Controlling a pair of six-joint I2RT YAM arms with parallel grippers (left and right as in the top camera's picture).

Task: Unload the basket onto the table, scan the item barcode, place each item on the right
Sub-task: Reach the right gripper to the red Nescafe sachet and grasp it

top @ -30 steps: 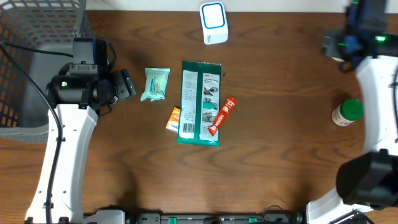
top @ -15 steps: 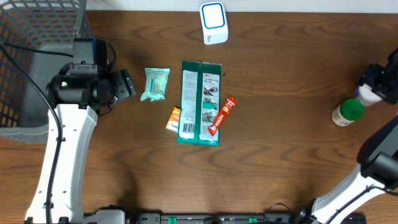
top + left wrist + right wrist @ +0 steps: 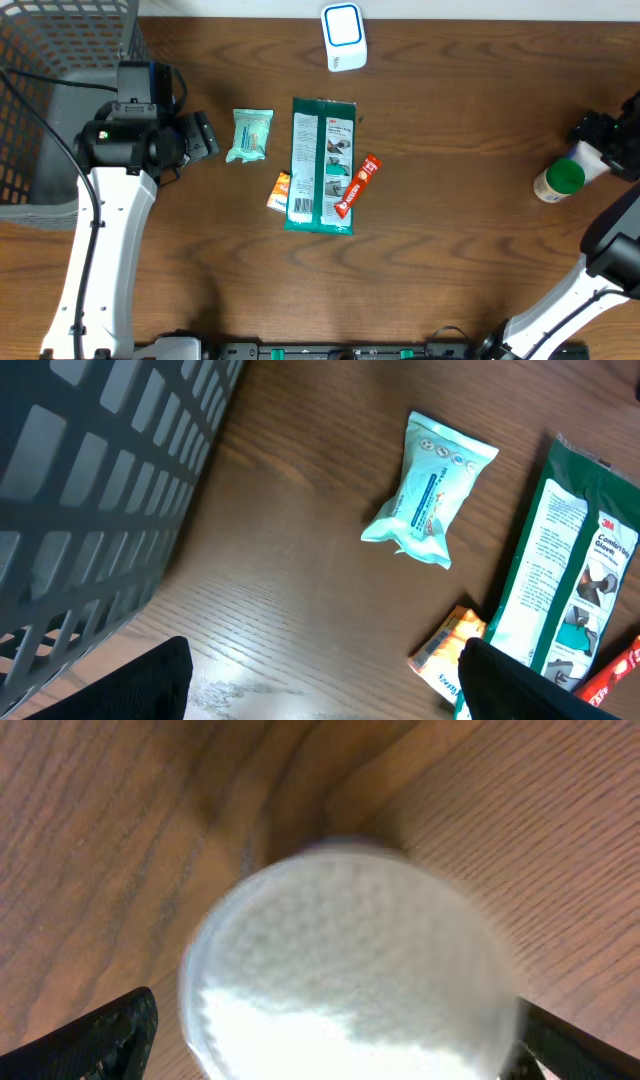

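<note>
- Wire basket (image 3: 40,60): cut by the overhead's top and left edges.
- Orange packet (image 3: 279,190): right part tucked under the green glove package (image 3: 322,165). In the left wrist view, its lower end is lost behind a fingertip (image 3: 520,685) of the left gripper (image 3: 325,695).
- Green glove package: cut by the left wrist view's right edge. Overhead print is too small to read.
- Red stick sachet (image 3: 357,185): only a corner shows in the left wrist view.
- Green-lidded bottle (image 3: 556,182): beside a white bottle partly covered by the right gripper (image 3: 592,145). In the right wrist view the white bottle is a blurred pale disc cut by the bottom edge, and no barcode can be made out.
</note>
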